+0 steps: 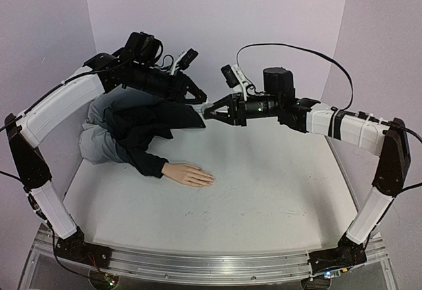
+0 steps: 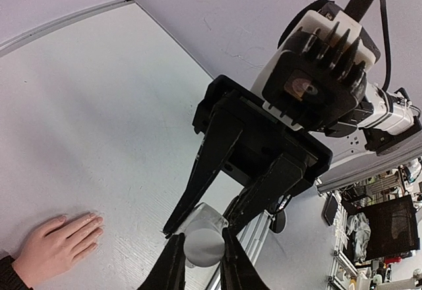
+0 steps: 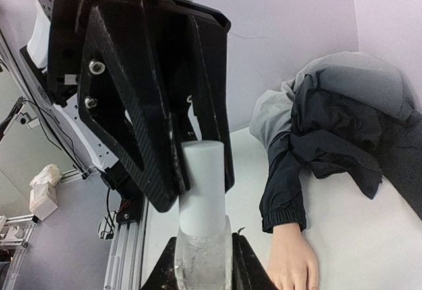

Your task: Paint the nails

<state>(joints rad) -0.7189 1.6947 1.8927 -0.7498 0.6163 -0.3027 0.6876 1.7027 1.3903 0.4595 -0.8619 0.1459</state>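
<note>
- your right gripper (image 3: 203, 271) is clamped on the clear bottle (image 3: 201, 254), holding it steady in mid-air
- your left gripper (image 2: 203, 249) pinches the white cap (image 2: 204, 240) from both sides, likely so the two arms can twist the bottle open
- the nails (image 2: 94, 222) sit unpainted on the mannequin hand (image 1: 191, 174), which lies flat on the table (image 1: 277, 184), well apart from both grippers

This looks like a robot lab. Two white and black robot arms (image 1: 56, 115) are bolted to a silver metal rail (image 1: 198, 262) at the edge of a flat white desk (image 1: 264, 191). Plain pale purple walls (image 1: 217, 6) stand around it. Past the desk are metal frames and wires (image 2: 349, 267).
</note>
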